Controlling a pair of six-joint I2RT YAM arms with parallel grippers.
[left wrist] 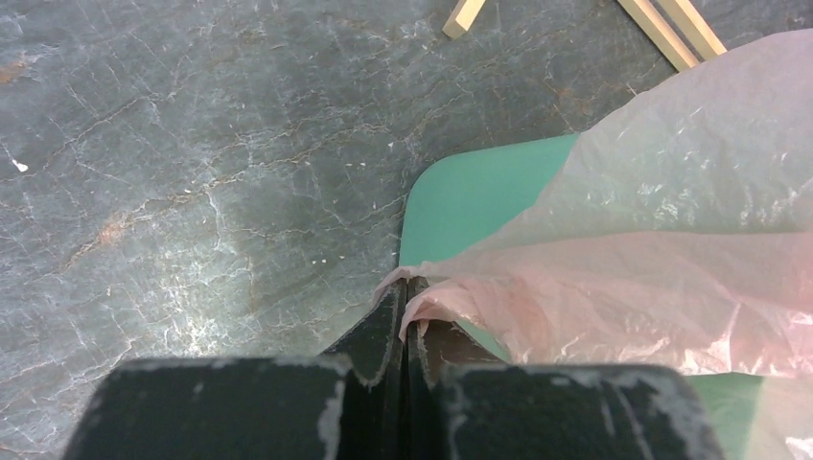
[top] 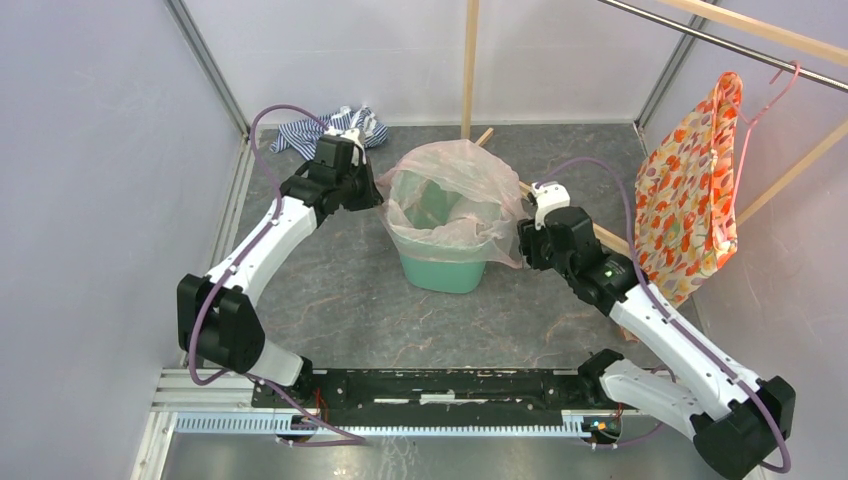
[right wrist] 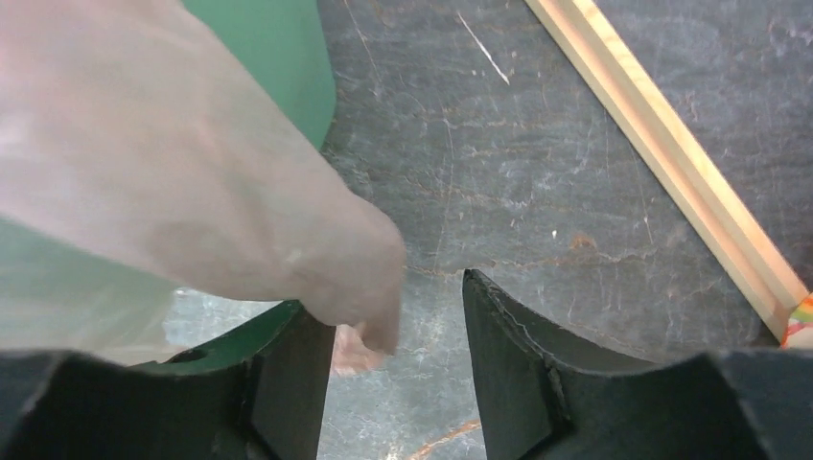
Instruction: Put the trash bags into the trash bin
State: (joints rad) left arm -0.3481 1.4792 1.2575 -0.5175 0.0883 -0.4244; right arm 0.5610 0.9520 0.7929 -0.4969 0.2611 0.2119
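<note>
The thin, crinkly, translucent pale pink plastic trash bag sits in the rectangular, mint-green smooth plastic trash bin. Its mouth is spread over the rim and its skirt drapes down the outside, so it already works as a liner. The left gripper is pinched tight on a fold of the trash bag at the rim's left side, probably to keep that edge stretched outward and stop it sliding into the bin. The right gripper stands with its jaws apart. A loose lobe of film hangs between them and rests against one finger (nothing is clamped there), so the right side hangs on its own.

The trash bin stands mid-table on a dark grey marbled surface. Pale wooden strips lie on that surface behind and to the right of it. Plain lilac-grey walls enclose the space. A blue-white striped cloth is crumpled in the far left corner. An orange floral garment hangs on a pink hanger from a rail at the right.
</note>
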